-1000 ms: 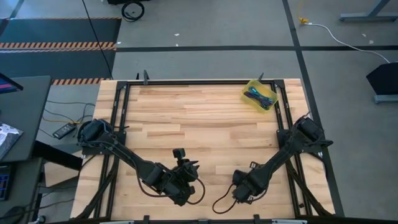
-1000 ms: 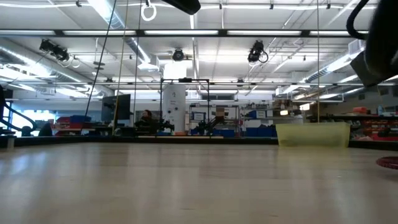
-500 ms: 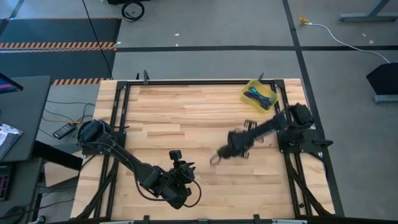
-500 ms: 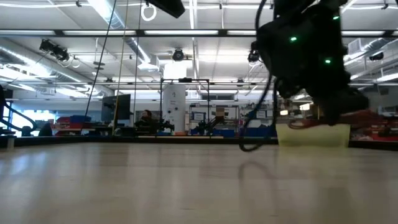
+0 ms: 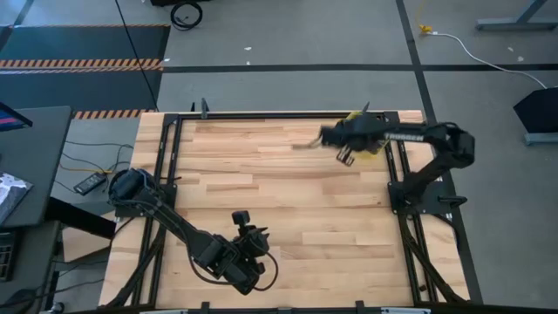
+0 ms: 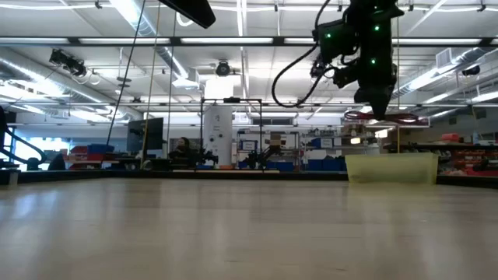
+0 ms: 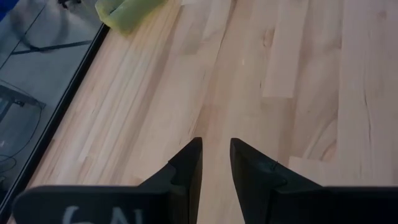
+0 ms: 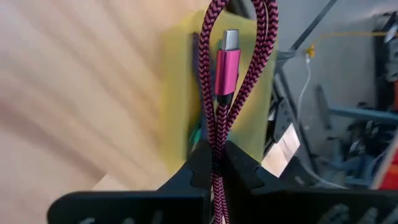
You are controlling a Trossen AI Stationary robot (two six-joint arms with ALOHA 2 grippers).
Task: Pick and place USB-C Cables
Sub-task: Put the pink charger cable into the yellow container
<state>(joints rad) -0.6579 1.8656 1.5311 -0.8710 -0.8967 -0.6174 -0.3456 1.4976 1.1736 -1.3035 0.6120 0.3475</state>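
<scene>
Cable in my right gripper [image 8: 217, 163]: I see the maroon cable [image 8: 225, 74] pinched between the two dark fingers, its braided loop standing up past the fingertips with the pink metal plug hanging down the middle of the loop. From above, my right arm stretches toward the far right corner of the wooden table [image 5: 261, 174], and the right gripper [image 5: 342, 138] sits just left of the yellow bin [image 5: 370, 146], of which only a small part shows past the arm. A thin blurred streak runs left from the gripper; I take it for the hanging end of the cable, but I cannot be sure.

The level camera shows that same gripper [image 6: 381, 105] high above the table top, with the maroon cable [image 6: 385, 118] showing as a reddish loop right under it and directly above the yellow bin [image 6: 391, 167]. The cable is clear of the bin's rim.

Through the right wrist camera I see the yellow bin [image 8: 180, 99] beyond the loop, and dark and green strands inside it that look like other cables [image 8: 195, 134]; I cannot tell their colours apart.

My left gripper [image 7: 215, 163] waits high over the near middle of the table [image 7: 298, 74], fingers set narrowly apart and holding nothing. From above, it [image 5: 247, 255] rests near the front edge.
</scene>
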